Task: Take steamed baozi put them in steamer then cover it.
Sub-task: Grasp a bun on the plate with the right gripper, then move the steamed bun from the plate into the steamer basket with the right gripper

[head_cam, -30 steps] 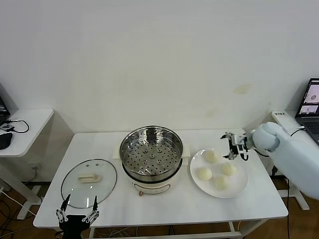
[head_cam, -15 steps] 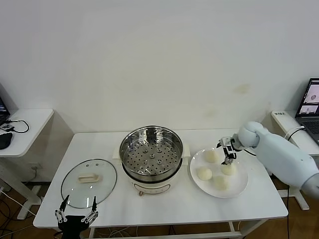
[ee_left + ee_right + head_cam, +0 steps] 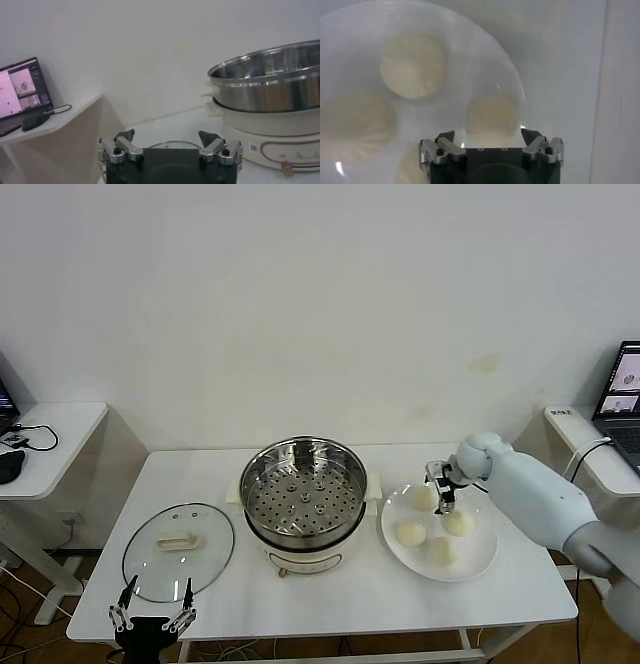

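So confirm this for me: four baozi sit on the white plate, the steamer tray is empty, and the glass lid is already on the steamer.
Not quite. The cover is not on the steamer; it lies flat on the table to the steamer's left, as the head view shows. The rest stands: four baozi sit on the white plate and the steamer tray is empty.

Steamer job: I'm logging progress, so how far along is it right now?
Nothing is finished yet. The steamer is empty, and all four steamed baozi sit on the white plate. In hand: the right gripper, open, hangs over the plate's far side, holding nothing. Left: move four buns, then fit the cover, lying on the table by the idle, open left gripper.
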Controlling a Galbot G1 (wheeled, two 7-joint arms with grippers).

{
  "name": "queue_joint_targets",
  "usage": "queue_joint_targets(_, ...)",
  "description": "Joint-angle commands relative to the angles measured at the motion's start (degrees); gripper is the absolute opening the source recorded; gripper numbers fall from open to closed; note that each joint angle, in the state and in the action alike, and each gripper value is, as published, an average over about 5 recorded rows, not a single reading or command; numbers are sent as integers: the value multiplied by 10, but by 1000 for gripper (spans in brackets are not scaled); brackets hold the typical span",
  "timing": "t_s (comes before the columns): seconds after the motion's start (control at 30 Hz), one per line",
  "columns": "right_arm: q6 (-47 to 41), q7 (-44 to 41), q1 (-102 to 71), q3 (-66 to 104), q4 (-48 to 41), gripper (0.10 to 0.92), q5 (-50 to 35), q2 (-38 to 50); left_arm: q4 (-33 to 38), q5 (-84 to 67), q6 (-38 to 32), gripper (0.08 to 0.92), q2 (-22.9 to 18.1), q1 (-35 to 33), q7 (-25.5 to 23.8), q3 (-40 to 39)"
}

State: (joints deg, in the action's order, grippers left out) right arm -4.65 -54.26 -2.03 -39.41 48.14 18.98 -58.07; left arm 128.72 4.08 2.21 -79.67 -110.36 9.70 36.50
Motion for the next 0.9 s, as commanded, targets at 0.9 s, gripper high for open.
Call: queue_joint_targets(0.9, -19, -37, 130, -74, 149, 653, -116, 107, 8, 0, -4, 823, 1, -3, 2, -4)
